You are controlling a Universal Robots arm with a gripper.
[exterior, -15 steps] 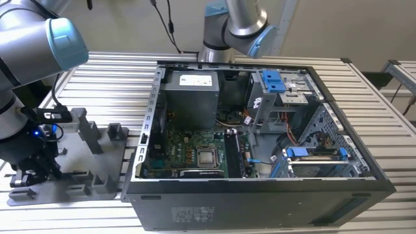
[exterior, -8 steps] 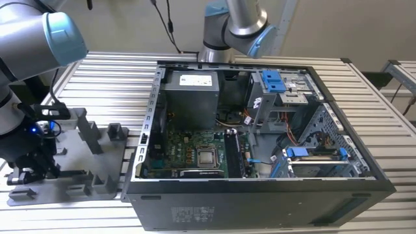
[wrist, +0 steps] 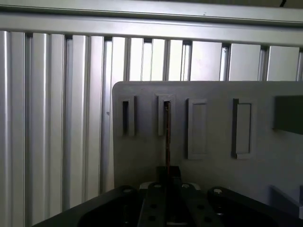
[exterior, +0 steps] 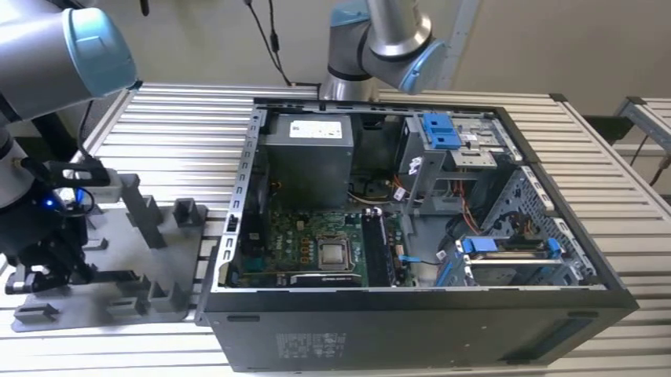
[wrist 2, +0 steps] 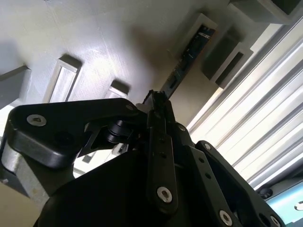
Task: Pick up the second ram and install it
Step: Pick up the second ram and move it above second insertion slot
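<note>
— Where is the second ram [wrist 2: 191,49] at this moment?

— Standing on its thin edge in a narrow slot of the grey holder plate [wrist 2: 94,38]. In the second wrist view you can see its dark board and chips running from the slot down to the fingertips.

— So the gripper [wrist 2: 157,100] has it?

— It looks that way. The two fingers are drawn together on the near end of the stick, clamped on it, and the stick sits in its slot, not lifted.

— And from the other camera on the arm?

— In the first wrist view the stick shows as a thin dark line in the second slot from the plate's edge, with another narrow slot [wrist: 127,116] just beside it and two wider recesses [wrist: 196,127] on the other side.

— What is around the plate?

— It lies flat on the ribbed metal table [exterior: 178,126]. In the exterior view the arm's wrist hangs low over it, at the exterior view's left. Just beside the plate, towards the exterior view's right, the open computer case [exterior: 419,330] lies on its side, with the green motherboard [exterior: 304,236] showing inside it, well apart from the stick.
</note>
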